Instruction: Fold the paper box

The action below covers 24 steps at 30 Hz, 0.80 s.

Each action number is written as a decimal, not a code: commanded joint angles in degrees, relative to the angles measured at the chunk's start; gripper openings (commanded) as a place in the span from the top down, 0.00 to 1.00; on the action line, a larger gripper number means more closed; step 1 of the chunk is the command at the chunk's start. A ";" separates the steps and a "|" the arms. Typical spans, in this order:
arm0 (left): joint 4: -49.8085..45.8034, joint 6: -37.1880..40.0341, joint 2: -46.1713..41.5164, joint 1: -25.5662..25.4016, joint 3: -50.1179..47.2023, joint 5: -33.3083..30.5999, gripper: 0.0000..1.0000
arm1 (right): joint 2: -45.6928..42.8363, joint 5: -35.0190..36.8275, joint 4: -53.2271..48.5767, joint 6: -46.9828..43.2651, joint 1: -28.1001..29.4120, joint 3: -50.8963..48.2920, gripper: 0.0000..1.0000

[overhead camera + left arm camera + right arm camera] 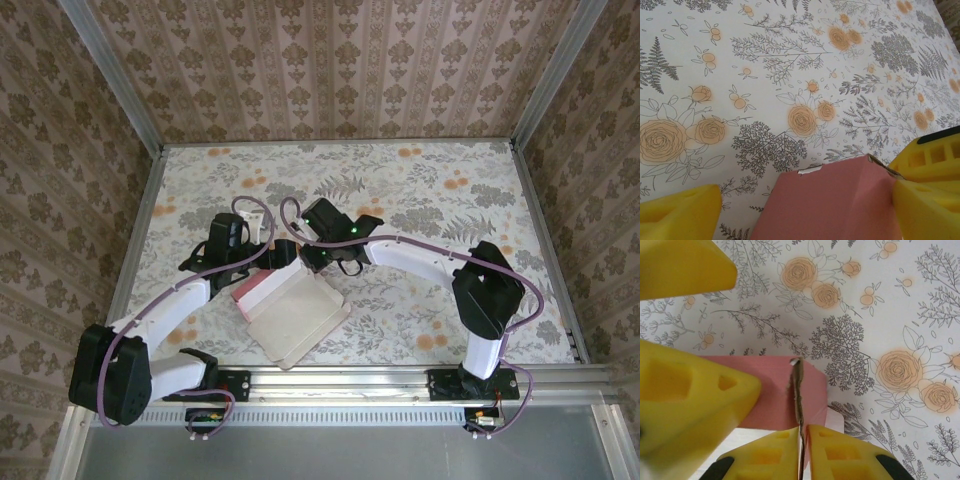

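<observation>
White and grey with orange blooms, the table [450, 200] carries the paper box [295, 315] near its front edge, between the two arms. Most of the sheet lies flat with its pale face up, and one pink wall is raised at the far-left side. The left gripper [805, 200] stands wide, straddling that pink wall without clamping it. The right gripper [802, 432] is pinched narrow on the wall's thin upright end edge. I'd say one side wall is being stood up and creased. Next, the end flap needs tucking inward while the left arm steadies the wall.
</observation>
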 commanded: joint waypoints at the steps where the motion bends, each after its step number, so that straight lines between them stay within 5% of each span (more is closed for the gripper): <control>1: 0.70 -0.58 0.10 0.13 -0.46 -0.40 0.12 | -0.23 1.85 1.50 1.82 0.69 -1.86 0.90; 24: 14.61 -5.90 8.35 1.86 -0.65 7.66 0.09 | -1.24 5.94 3.01 1.13 2.08 -4.50 0.92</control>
